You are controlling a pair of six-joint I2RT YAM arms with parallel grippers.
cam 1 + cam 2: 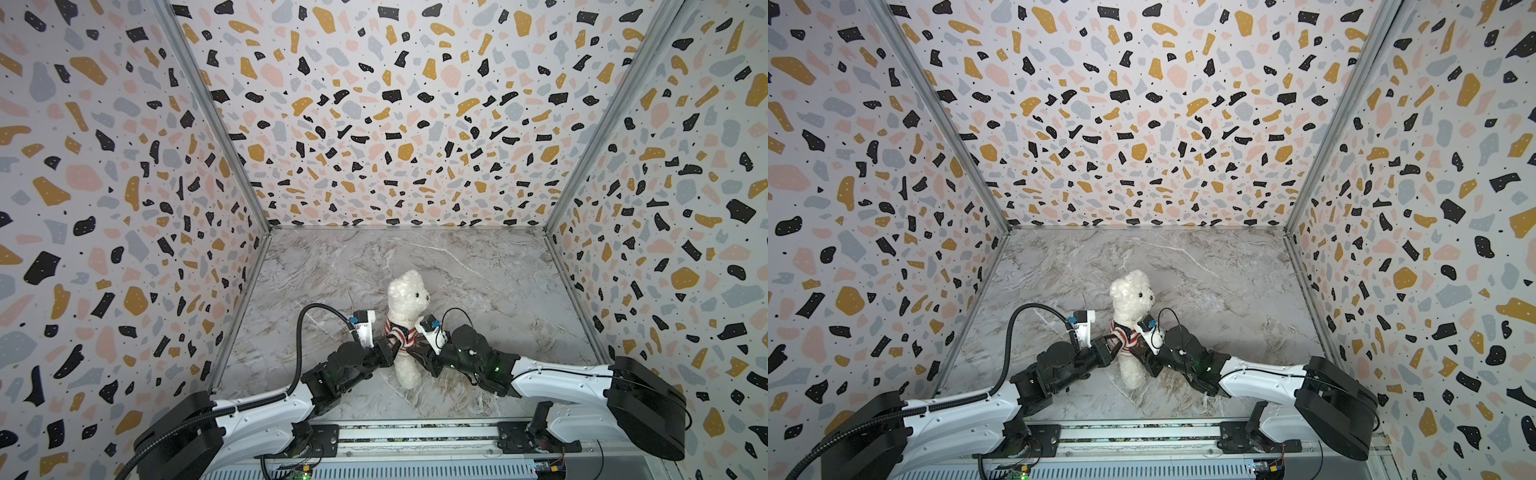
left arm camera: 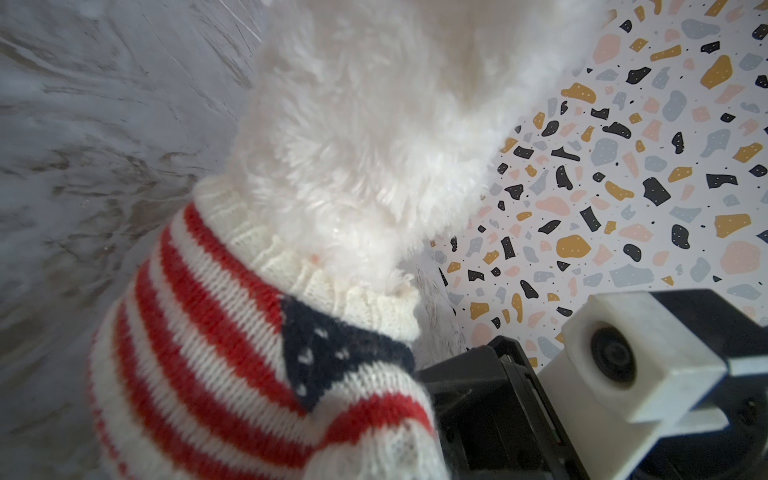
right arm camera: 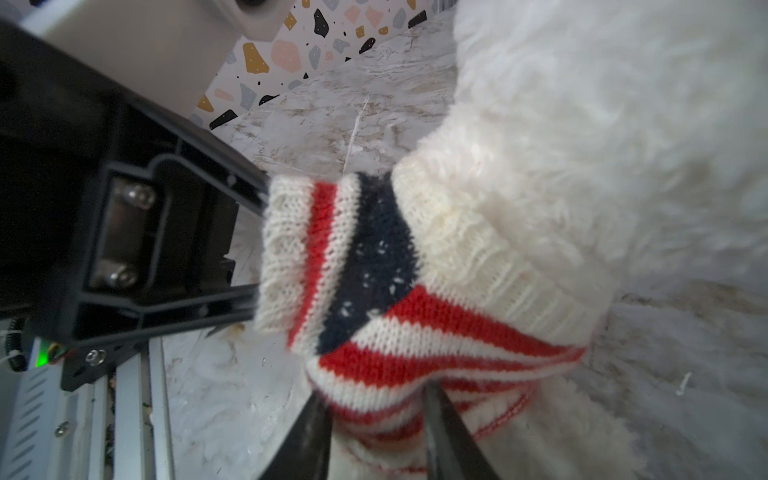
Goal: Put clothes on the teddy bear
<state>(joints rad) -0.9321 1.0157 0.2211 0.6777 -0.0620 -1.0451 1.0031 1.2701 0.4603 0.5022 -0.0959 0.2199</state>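
The teddy bear (image 1: 407, 295) (image 1: 1130, 293) stands upright mid-table in both top views, white and fluffy, with a red-and-white striped sweater (image 1: 401, 334) (image 1: 1127, 336) round its neck and chest. My left gripper (image 1: 388, 347) (image 1: 1111, 347) presses in from the left; the right wrist view shows its tip (image 3: 251, 245) at a sleeve cuff of the sweater (image 3: 374, 291). In its own view knit (image 2: 208, 332) hides its jaws. My right gripper (image 3: 376, 432) (image 1: 415, 353) is closing on the sweater's lower part, its fingers (image 3: 316, 436) still apart. White fur (image 3: 582, 124) (image 2: 374, 124) fills both wrist views.
Terrazzo-patterned walls (image 1: 124, 208) (image 1: 665, 208) close in the marble table (image 1: 457, 270) on three sides. A metal rail (image 1: 415, 432) with the two arm bases runs along the front edge. The right arm's wrist camera block (image 2: 623, 361) sits close beside the bear.
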